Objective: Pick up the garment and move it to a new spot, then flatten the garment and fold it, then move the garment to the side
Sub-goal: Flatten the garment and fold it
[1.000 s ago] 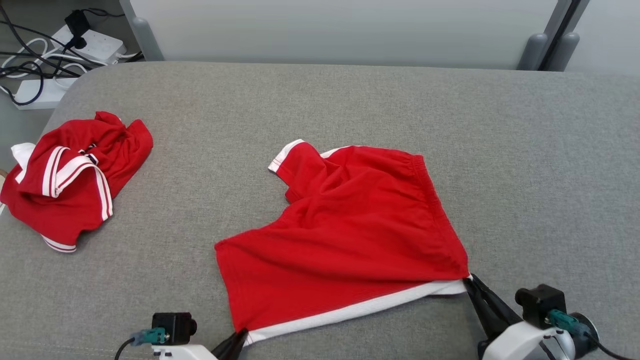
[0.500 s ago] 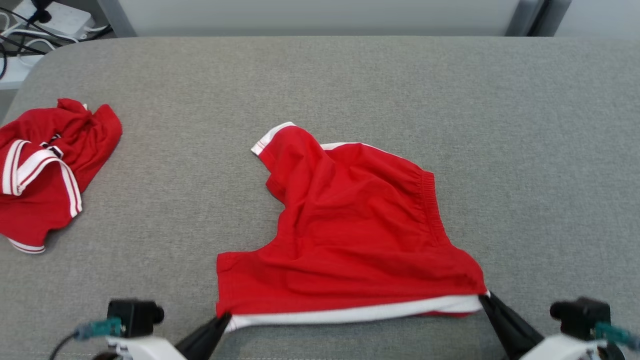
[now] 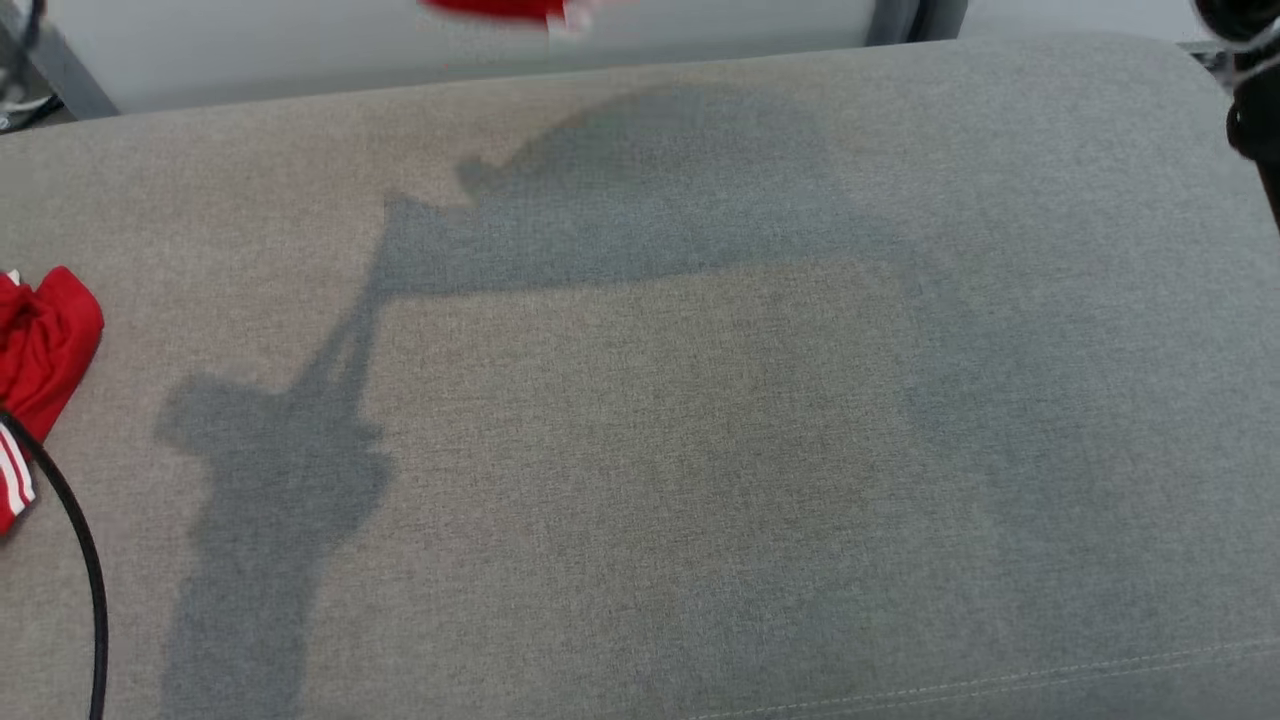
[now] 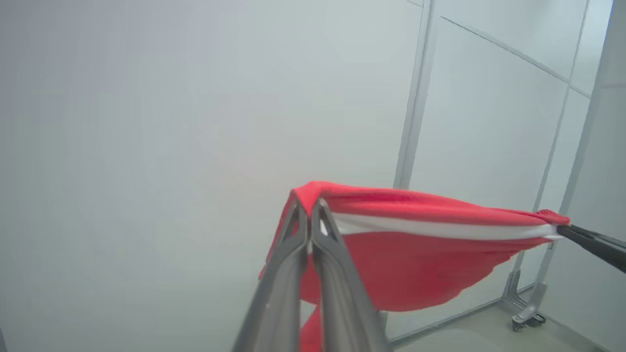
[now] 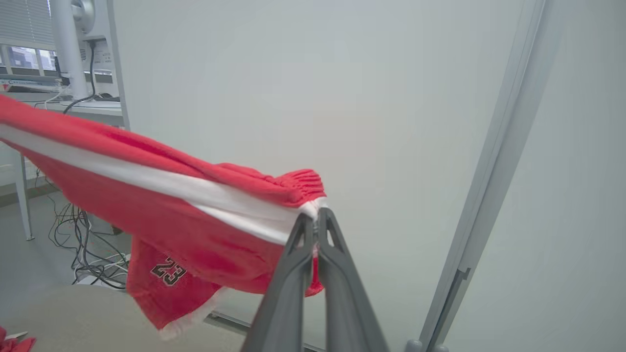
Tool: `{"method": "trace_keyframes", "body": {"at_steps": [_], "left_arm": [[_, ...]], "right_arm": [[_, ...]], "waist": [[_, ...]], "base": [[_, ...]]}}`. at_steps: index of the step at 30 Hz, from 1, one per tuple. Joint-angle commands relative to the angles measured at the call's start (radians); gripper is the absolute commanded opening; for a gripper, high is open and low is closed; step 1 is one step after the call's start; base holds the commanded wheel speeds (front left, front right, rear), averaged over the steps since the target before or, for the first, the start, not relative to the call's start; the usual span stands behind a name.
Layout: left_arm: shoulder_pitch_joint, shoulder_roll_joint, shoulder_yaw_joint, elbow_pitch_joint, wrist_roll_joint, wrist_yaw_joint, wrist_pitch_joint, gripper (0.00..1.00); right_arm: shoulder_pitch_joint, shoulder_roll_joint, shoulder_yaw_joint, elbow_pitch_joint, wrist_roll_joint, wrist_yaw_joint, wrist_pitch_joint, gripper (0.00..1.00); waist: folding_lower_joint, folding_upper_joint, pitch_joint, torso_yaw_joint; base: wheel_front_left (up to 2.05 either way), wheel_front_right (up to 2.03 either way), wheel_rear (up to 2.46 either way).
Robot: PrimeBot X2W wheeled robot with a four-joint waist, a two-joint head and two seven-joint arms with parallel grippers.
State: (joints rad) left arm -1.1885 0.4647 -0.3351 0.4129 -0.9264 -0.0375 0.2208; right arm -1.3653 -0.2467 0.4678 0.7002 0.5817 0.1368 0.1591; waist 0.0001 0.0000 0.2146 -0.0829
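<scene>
Lifted garment. The red shorts (image 5: 161, 215), a second ago flat on the grey cushion (image 3: 700, 480), now hang stretched above it. The left gripper (image 4: 309, 208) and right gripper (image 5: 317, 218) each clamp one end of the white band. Another red garment (image 3: 45, 340) lies at the cushion's left edge.

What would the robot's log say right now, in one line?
shorts: in air | left claw: shut on shorts | right claw: shut on shorts

Pinching the white-banded corner of the red shorts (image 5: 171, 230) with the right gripper (image 5: 317, 217), fingers pressed together; dangling the cloth, number 23 showing, above the grey surface (image 5: 73, 318), against a pale wall (image 5: 367, 98).
</scene>
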Motion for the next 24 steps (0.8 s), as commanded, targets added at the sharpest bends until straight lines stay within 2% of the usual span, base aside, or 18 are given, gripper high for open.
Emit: {"method": "trace_keyframes", "body": {"at_steps": [1, 5, 10, 12, 16, 20, 24], "left_arm": [[-0.089, 0.07, 0.032, 0.043, 0.06, -0.018, -0.059, 0.0], [-0.049, 0.044, -0.009, 0.071, 0.116, -0.031, -0.152, 0.0], [0.218, -0.056, -0.047, 0.1, 0.099, -0.024, -0.278, 0.0], [0.332, -0.116, -0.07, 0.134, 0.077, -0.031, -0.316, 0.0], [0.505, -0.188, -0.109, 0.187, 0.065, -0.041, -0.386, 0.0], [0.593, -0.193, -0.122, 0.186, 0.076, -0.033, -0.424, 0.0], [0.711, -0.166, -0.132, 0.131, 0.101, 0.002, -0.446, 0.0]], "right_arm": [[-0.054, -0.01, 0.039, 0.04, 0.006, -0.006, -0.045, 0.0], [-0.03, -0.035, 0.156, 0.072, 0.05, -0.006, -0.102, 0.0], [0.155, -0.107, 0.24, 0.082, 0.167, -0.006, -0.189, 0.0], [0.252, -0.122, 0.264, 0.106, 0.214, -0.006, -0.22, 0.0], [0.422, -0.133, 0.328, 0.139, 0.284, -0.006, -0.264, 0.0], [0.499, -0.149, 0.342, 0.134, 0.335, -0.006, -0.318, 0.0], [0.572, -0.169, 0.376, 0.098, 0.355, -0.006, -0.372, 0.0]], "waist": [[-0.0001, 0.0, 0.007, 0.003], [-0.0001, 0.0, 0.058, 0.024], [-0.0001, 0.0, 0.141, 0.078], [-0.0001, 0.0, 0.155, 0.101], [-0.0001, 0.0, 0.166, 0.122], [-0.0001, 0.0, 0.16, 0.133], [-0.0001, 0.0, 0.127, 0.126]], "base": [[0.0, 0.0, 0.0], [0.0, 0.0, 0.0], [0.0, 0.0, 0.0], [0.0, 0.0, 0.0], [0.0, 0.0, 0.0], [0.0, 0.0, 0.0], [0.0, 0.0, 0.0]]}}
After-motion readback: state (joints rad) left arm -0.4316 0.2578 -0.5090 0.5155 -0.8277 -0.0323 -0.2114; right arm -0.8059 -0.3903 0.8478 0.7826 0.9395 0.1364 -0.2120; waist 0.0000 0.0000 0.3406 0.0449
